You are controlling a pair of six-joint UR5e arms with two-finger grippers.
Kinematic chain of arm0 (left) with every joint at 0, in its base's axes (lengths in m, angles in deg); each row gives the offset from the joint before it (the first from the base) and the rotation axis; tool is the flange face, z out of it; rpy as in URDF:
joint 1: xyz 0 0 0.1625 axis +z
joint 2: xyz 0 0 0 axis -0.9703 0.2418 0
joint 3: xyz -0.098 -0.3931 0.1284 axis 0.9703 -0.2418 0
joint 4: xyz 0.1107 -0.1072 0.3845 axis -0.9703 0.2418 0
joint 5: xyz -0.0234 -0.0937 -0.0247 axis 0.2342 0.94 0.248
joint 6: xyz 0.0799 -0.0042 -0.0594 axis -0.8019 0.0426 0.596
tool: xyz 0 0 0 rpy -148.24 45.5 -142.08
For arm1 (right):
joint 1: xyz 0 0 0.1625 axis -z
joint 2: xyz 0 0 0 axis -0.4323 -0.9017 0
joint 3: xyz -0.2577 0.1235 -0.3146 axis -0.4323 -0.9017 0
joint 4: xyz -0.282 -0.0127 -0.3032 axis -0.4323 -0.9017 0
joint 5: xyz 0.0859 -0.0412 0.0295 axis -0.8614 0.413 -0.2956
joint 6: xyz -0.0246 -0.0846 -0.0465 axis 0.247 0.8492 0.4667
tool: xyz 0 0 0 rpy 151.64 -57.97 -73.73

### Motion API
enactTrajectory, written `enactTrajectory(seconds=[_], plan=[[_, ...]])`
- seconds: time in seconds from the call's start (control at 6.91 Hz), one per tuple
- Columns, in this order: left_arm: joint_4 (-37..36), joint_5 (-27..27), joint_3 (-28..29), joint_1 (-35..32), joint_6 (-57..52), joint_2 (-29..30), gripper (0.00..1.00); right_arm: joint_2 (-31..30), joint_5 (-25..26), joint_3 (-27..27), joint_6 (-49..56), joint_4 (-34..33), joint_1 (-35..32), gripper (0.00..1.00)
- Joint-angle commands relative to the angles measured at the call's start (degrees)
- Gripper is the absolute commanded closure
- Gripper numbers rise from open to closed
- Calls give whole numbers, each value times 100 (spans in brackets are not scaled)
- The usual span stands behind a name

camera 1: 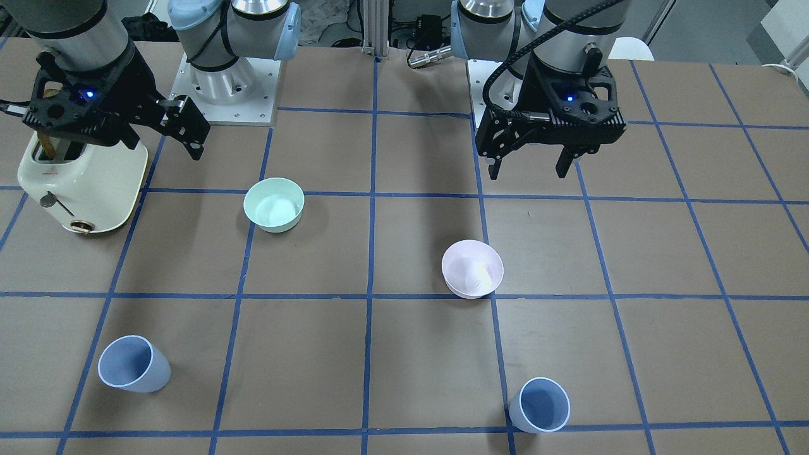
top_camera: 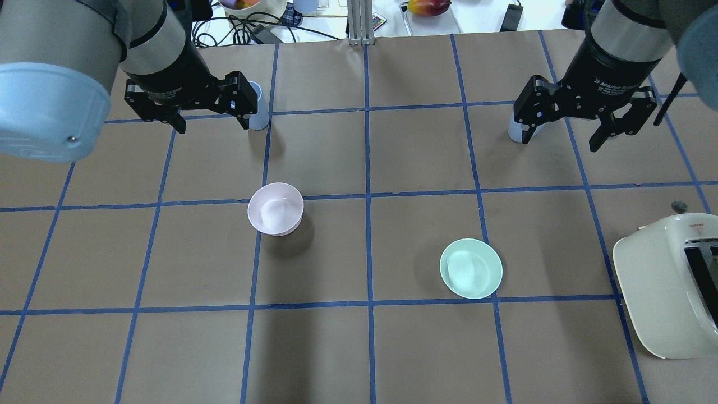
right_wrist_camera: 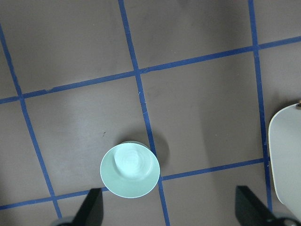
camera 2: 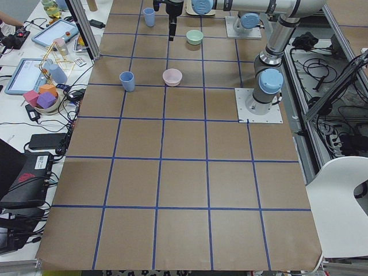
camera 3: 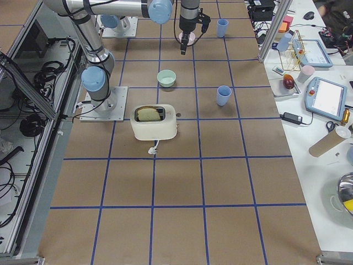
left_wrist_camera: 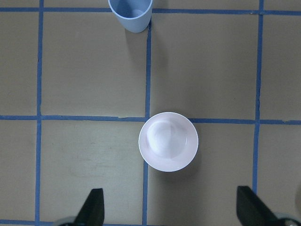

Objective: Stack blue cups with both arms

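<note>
Two blue cups stand upright near the table's far edge, far apart. One (camera 1: 539, 404) is on my left side; it shows at the top of the left wrist view (left_wrist_camera: 130, 14) and is half hidden behind a finger in the overhead view (top_camera: 257, 109). The other (camera 1: 134, 363) is on my right side, partly hidden in the overhead view (top_camera: 516, 130). My left gripper (top_camera: 210, 120) is open and empty, high above the table, short of its cup. My right gripper (top_camera: 561, 134) is open and empty, also raised and short of its cup.
A pale pink bowl (camera 1: 472, 268) sits below the left gripper (left_wrist_camera: 168, 141). A mint-green bowl (camera 1: 274, 203) sits below the right gripper (right_wrist_camera: 130, 170). A cream toaster (camera 1: 82, 183) with bread in it stands to the right of the mint-green bowl.
</note>
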Motion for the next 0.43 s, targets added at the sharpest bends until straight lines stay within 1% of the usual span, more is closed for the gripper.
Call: enactTrajectory(seconds=[0.0, 0.29], plan=[[0, 0, 0, 0, 0, 0, 0, -23, -30, 6, 2, 25, -78, 0], [0, 0, 0, 0, 9, 0, 0, -6, 22, 6, 20, 16, -78, 0]])
